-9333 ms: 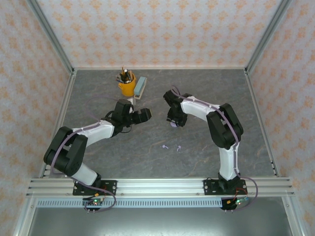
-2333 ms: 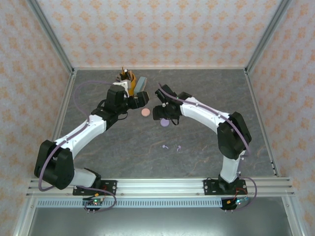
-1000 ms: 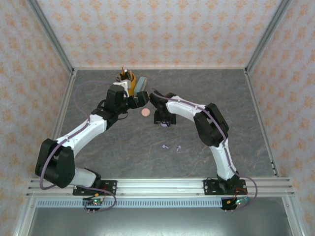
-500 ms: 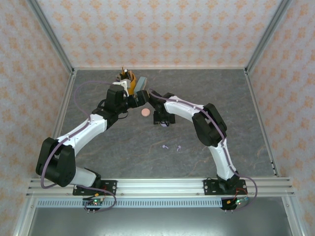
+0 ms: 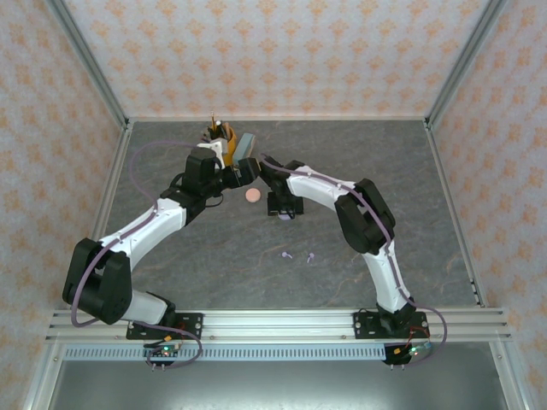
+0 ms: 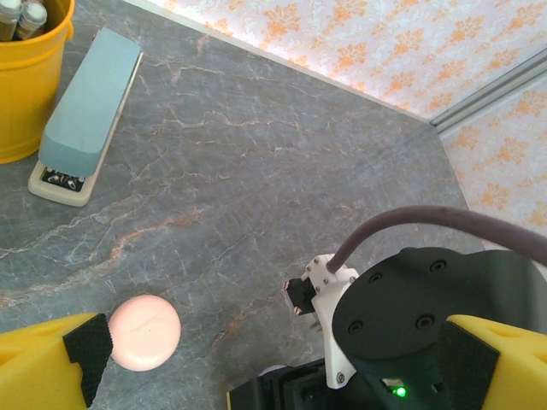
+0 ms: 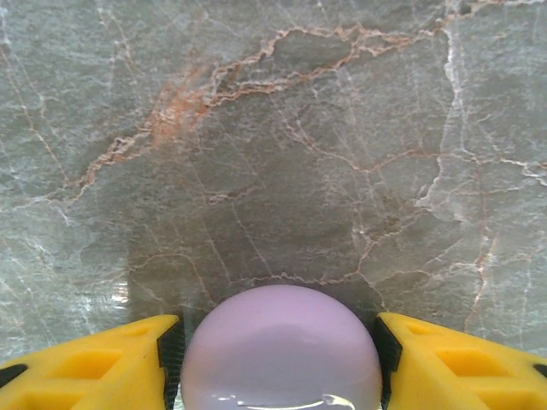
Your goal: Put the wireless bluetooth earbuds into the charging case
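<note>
On the grey marble table (image 5: 410,171), the left gripper (image 6: 273,363) hangs with its jaws wide apart. The right gripper (image 7: 278,342) clamps the lilac round plastic disc (image 7: 280,363), pads against both its sides. The pale pink round plastic disc (image 5: 252,195) lies at ten o'clock from it, near the left finger. Two tiny pale stemmed plastic earbuds (image 5: 288,254) lie loose at six o'clock, well apart from it.

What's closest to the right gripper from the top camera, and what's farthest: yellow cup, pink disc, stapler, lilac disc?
From the right gripper:
1. lilac disc, between its fingers.
2. pink disc, just to its left.
3. stapler, farther back and left.
4. yellow cup, left of the stapler, at the back.
</note>
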